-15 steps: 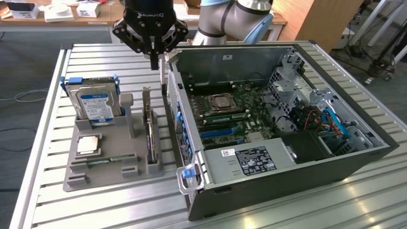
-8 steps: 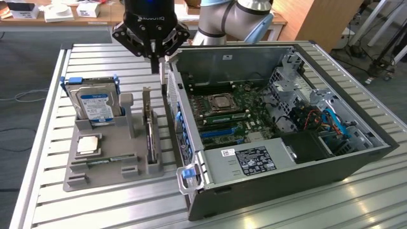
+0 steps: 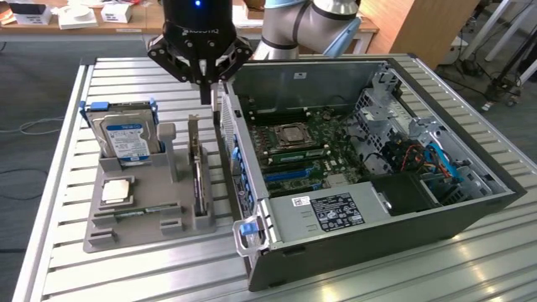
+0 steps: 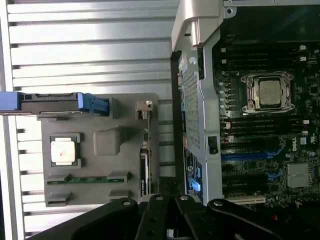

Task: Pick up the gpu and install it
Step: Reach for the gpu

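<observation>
Plainly the work stands at the approach to the pick, and nothing is lifted yet. The gripper [image 3: 204,96] hangs in the upper middle of the exterior view. Its fingers look pressed together into one narrow tip with nothing between them. It is above the far end of the gpu [image 3: 197,170] and apart from it. The gpu stands on its long edge in a slot of the grey holder [image 3: 126,229], in the left centre of the frame. It sits between the holder's upright post and the side wall of the open computer case [image 3: 353,251], and close to that wall. The hard drive [image 3: 126,135] stands in its own cradle further toward the exterior view's left. Inside the case the motherboard [image 3: 293,145] lies bare, its blue expansion slots [image 3: 290,173] unfilled. As I judge it, a grasp here calls for the fingers to part and straddle the card's thin upper edge squarely. The gap to the case wall leaves little room on that side.
</observation>
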Available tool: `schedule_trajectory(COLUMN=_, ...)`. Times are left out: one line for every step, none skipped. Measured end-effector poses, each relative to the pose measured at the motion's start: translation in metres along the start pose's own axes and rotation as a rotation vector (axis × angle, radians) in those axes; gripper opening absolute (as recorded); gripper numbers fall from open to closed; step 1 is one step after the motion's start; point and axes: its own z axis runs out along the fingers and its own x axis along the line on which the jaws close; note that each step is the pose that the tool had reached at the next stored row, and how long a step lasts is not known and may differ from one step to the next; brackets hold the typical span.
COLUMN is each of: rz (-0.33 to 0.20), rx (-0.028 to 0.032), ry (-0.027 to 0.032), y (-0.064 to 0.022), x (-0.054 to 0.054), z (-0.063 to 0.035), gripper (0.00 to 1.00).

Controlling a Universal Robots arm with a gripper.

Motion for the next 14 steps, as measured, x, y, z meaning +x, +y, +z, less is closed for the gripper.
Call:
schedule_trajectory(rz=0.000, rx=-0.0001, ry=-0.0001, y=-0.0019, x=0.000, z=-0.0001, gripper=0.11)
schedule_trajectory(rz=0.000, rx=-0.0001, ry=-0.0001, y=-0.0038, x=0.000, z=-0.0001, gripper=0.11)
schedule_trajectory(rz=0.000, rx=0.0000, ry=0.0000, y=-0.0057, x=0.000, z=-0.0003, gripper=0.11)
schedule_trajectory(rz=0.000, rx=0.0000, ry=0.0000, y=-0.0078, x=0.000, z=-0.0004, gripper=0.11)
schedule_trajectory(rz=0.000, rx=0.0000, ry=0.0000, y=-0.0097, x=0.000, z=-0.0004, gripper=0.11)
schedule_trajectory(rz=0.000, rx=0.0000, ry=0.0000, y=-0.0116, x=0.000, z=-0.0005, gripper=0.11)
schedule_trajectory(rz=0.000, rx=-0.0001, ry=-0.0001, y=-0.0136, x=0.000, z=-0.0006, gripper=0.11)
schedule_trajectory(rz=0.000, rx=-0.0001, ry=-0.0001, y=-0.0155, x=0.001, z=-0.0007, gripper=0.11)
schedule_trajectory(rz=0.000, rx=-0.0001, ry=-0.0001, y=-0.0173, x=0.001, z=-0.0008, gripper=0.11)
schedule_trajectory(rz=0.000, rx=0.0000, ry=0.0000, y=-0.0190, x=0.001, z=-0.0009, gripper=0.11)
schedule_trajectory(rz=0.000, rx=0.0000, ry=0.0000, y=-0.0205, x=0.001, z=-0.0010, gripper=0.11)
schedule_trajectory(rz=0.000, rx=0.0000, ry=0.0000, y=-0.0218, x=0.002, z=-0.0010, gripper=0.11)
schedule_trajectory(rz=0.000, rx=0.0000, ry=0.0000, y=-0.0229, x=0.002, z=-0.0011, gripper=0.11)
schedule_trajectory(rz=0.000, rx=0.0001, ry=-0.0001, y=-0.0236, x=0.002, z=-0.0011, gripper=0.11)
